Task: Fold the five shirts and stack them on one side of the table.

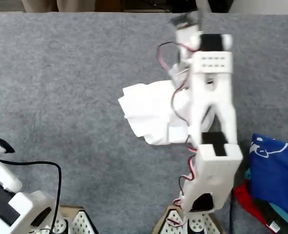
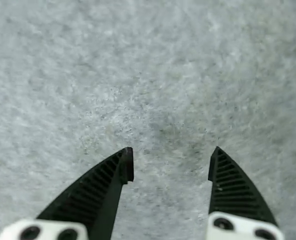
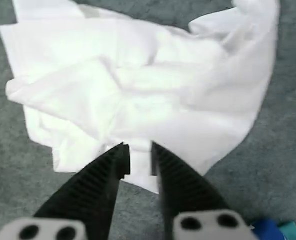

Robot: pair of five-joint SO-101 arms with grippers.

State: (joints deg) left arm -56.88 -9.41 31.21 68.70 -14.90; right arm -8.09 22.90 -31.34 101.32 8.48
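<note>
The white shirt lies crumpled in the middle of the high view. It looks like soft, thin cloth, bunched in loose folds with uneven corners poking left. You seem to be at the spreading step, since nothing is folded yet. Your right hand hangs over the shirt's edge, narrowed to a slit, with no cloth visibly pinched. The next move likely calls for gripping a corner and pulling it flat. Your left hand is spread wide over the bare, fuzzy grey tabletop. Blue cloth is heaped over red cloth at the lower right edge.
</note>
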